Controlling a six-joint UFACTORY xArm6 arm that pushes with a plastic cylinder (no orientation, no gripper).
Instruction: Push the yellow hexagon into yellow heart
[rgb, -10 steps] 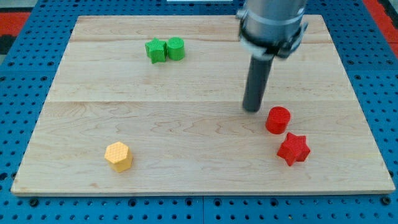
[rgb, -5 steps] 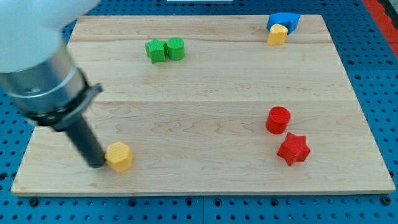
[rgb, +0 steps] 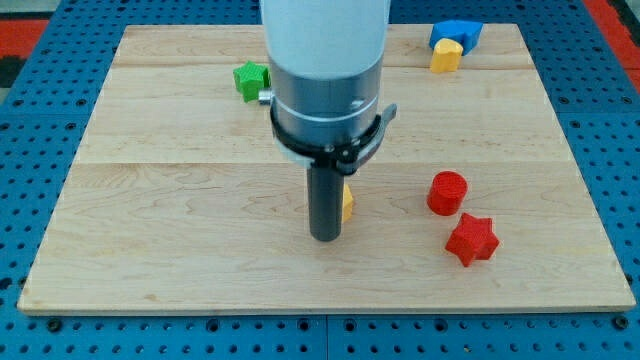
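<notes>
My tip (rgb: 326, 238) rests on the table (rgb: 150, 200), touching the yellow hexagon (rgb: 347, 204), which is mostly hidden behind it. The yellow heart (rgb: 446, 55) sits far off. No writing visible.

Wooden board (rgb: 150, 150) lying on a blue perforated base (rgb: 30, 110). Green star block (rgb: 250, 78) near the view's top, left of centre (right side hidden). Blue block (rgb: 458, 30) at top right. Red cylinder (rgb: 447, 192) and red star (rgb: 471, 239) at lower right, just apart.
</notes>
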